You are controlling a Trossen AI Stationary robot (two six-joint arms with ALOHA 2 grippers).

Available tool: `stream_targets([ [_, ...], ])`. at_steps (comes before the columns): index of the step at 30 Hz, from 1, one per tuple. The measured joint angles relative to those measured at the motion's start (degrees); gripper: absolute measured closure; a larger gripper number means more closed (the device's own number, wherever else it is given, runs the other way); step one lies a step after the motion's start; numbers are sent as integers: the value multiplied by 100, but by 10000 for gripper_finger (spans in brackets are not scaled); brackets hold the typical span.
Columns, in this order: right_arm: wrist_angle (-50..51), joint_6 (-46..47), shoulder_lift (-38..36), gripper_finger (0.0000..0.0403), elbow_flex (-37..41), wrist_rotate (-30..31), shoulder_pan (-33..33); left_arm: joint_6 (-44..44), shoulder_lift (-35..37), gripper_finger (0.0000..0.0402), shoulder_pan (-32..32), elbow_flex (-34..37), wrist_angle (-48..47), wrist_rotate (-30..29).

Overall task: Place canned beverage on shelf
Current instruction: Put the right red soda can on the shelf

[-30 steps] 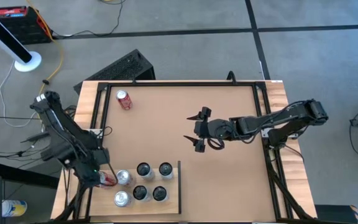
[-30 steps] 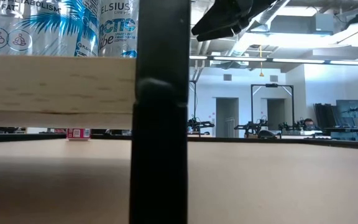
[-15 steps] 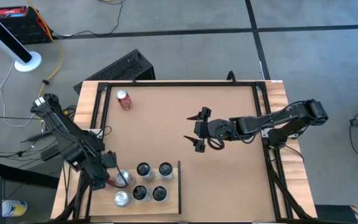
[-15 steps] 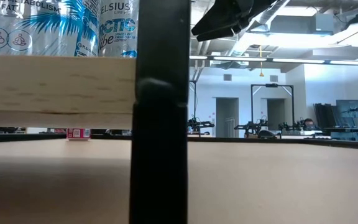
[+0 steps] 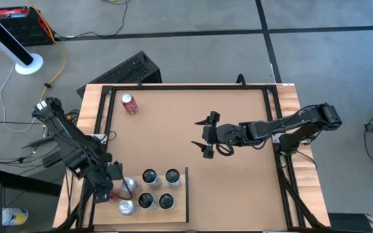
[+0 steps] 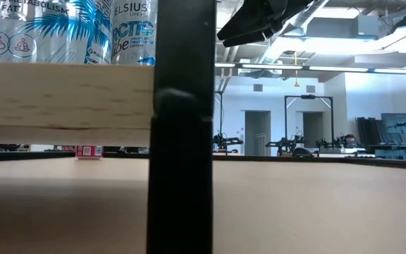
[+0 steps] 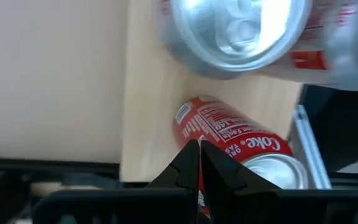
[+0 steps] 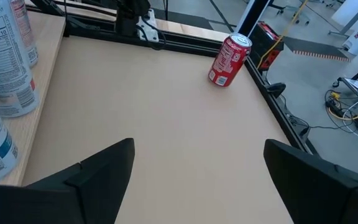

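Observation:
The pale wood shelf lies at the table's near left, with its black rail on the right side. Several upright cans stand on it. A red Coke can lies on its side at the shelf's left edge, next to a silver can. My left gripper is shut, its tips over that lying can; it also shows in the high view. Another red can stands upright at the far left of the table. My right gripper is open and empty above the table's middle. My left gripper's shut fingertips point down at the side of the lying red can, near its label. The can rests on its side on the shelf board. I cannot tell whether the tips touch it.
A black frame runs around the brown tabletop. The middle and right of the tabletop are bare brown board. In the low view the shelf board and its black post fill the left half.
My left gripper has gone toward the table's near edge and a little to the right, along the shelf's left edge. The red can lies beside the silver can throughout. My right arm has kept still.

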State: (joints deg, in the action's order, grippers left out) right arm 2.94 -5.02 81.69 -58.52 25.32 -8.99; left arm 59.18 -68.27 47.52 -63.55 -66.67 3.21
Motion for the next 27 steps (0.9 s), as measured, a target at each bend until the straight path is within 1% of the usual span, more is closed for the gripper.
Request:
stream_targets([
  [5,1,0,0,21,0,-1,1,58,-71,401,138,0,245,4],
  [10,2,-2,0,21,0,-2,0,142,-285,401,209,0,467,187],
  [14,0,-2,0,21,0,-2,0,-88,-381,401,211,-30,811,301],
  [17,0,0,0,21,-2,-2,0,-239,-380,401,205,-136,589,122],
  [19,-2,0,0,21,-2,-2,1,-242,-349,401,197,-269,172,-139],
  [21,0,2,0,21,-2,-15,0,-128,-278,401,195,-403,-294,-270],
  [24,0,2,0,21,-2,-123,2,286,-174,401,212,-466,-689,-227],
  [27,2,2,0,21,-2,-184,2,498,-181,401,341,-466,-633,-63],
])
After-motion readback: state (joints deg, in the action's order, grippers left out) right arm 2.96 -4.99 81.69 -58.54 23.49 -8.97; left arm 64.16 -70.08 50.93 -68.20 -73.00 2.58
